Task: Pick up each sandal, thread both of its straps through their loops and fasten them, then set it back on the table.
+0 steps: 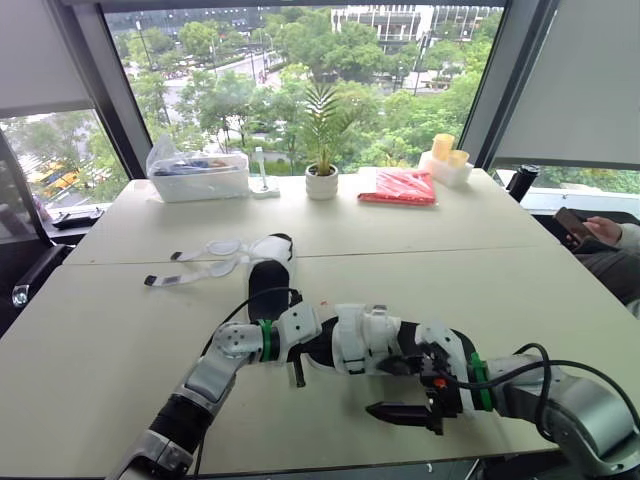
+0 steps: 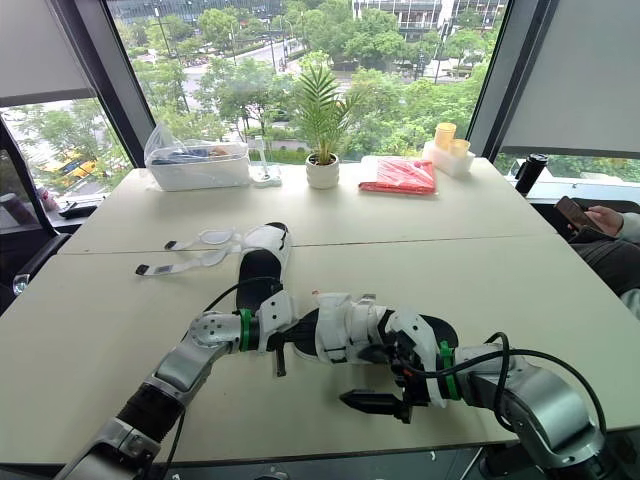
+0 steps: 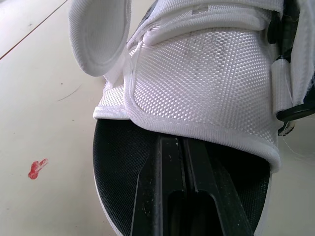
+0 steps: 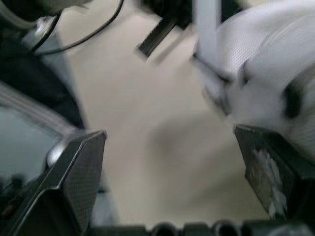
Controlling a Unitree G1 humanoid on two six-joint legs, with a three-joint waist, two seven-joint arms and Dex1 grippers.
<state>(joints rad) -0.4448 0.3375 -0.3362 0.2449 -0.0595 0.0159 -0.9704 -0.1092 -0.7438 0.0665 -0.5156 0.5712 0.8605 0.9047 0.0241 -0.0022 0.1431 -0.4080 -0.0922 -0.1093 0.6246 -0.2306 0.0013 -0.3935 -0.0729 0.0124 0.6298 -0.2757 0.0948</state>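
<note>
Left eye view puts the near sandal (image 1: 352, 345) at the front of the worktop (image 1: 500, 290), between the two arms. Its white bands are folded across the top, so its fastening looks at least partly made; whether both ends have gone through their loops cannot be told. The left pincer (image 3: 181, 152) has its fingers pressed together and laid on the black footbed, tucked under the wide white strap (image 3: 206, 83). The right pincer (image 4: 172, 162) is spread wide and holds nothing, hovering just beside the sandal's other end. The far sandal (image 1: 268, 270) lies further back on the worktop with its loose straps (image 1: 200, 262) splayed flat to one side, plainly unfastened, so by my reckoning well over half the job is left: finishing and setting down the near one, then doing the whole of the second. No brand, label or lettering can be read on either sandal, nor on the red packet (image 1: 398, 186) near the window; the red smear (image 3: 37, 168) on the worktop is only a mark.
</note>
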